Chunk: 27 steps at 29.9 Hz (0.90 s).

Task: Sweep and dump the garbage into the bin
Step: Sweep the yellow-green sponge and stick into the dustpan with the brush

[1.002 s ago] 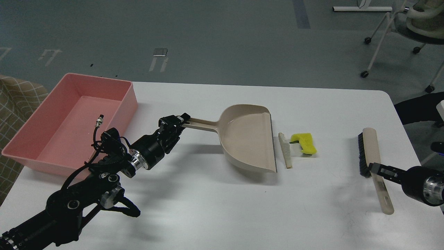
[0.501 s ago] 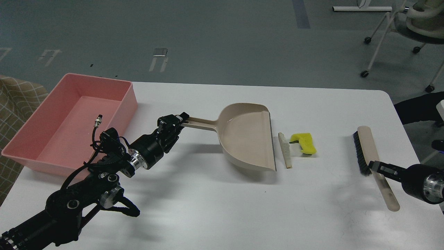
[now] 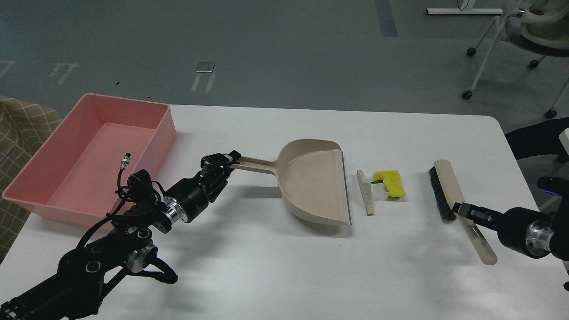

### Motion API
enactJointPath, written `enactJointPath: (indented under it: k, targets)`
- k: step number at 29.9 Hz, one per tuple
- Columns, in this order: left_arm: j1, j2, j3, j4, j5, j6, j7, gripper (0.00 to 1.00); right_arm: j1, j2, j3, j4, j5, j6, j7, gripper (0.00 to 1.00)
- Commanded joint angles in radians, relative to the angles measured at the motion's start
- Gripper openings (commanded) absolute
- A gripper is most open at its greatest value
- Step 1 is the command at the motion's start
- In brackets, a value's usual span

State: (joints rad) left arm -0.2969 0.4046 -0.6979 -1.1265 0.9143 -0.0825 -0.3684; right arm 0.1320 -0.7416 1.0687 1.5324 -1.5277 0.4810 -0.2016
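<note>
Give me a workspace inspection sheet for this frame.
Surface: white table, bare in front.
Job's things: pink bin far left, empty; dustpan at centre, mouth facing the whitish strip and yellow sponge piece; brush right of them, bristles toward the scraps.
Clutter: nothing seen.
Grippers: left hand shut on dustpan handle; right hand shut on brush handle.
Cables: black cable with metal plug on left arm.
Surroundings: grey floor, wheeled chair far right, checked cloth far left.
</note>
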Motion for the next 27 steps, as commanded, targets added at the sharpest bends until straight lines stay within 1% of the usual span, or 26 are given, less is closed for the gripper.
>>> enactJointPath:
  k: [1,9,12,21,27]
  targets:
    - [0.001,-0.001,0.0,0.001,0.0,0.0,0.0,0.11,0.034,0.03,-0.027,-0.001,-0.002,0.008,-0.004,0.02]
    - [0.004,-0.012,0.0,0.001,0.0,0.001,0.0,0.11,0.135,0.085,-0.136,-0.008,-0.003,0.008,-0.015,0.02]
    - [0.01,-0.013,0.0,0.001,0.0,0.001,0.0,0.11,0.167,0.122,-0.173,-0.009,-0.003,0.008,-0.03,0.03]
    - [0.01,-0.013,-0.002,0.001,0.0,0.001,0.0,0.11,0.303,0.272,-0.318,-0.031,-0.005,0.008,-0.081,0.04]
    - [0.01,-0.013,-0.002,0.001,-0.002,0.001,0.0,0.11,0.374,0.37,-0.332,-0.049,-0.002,0.008,-0.102,0.04]
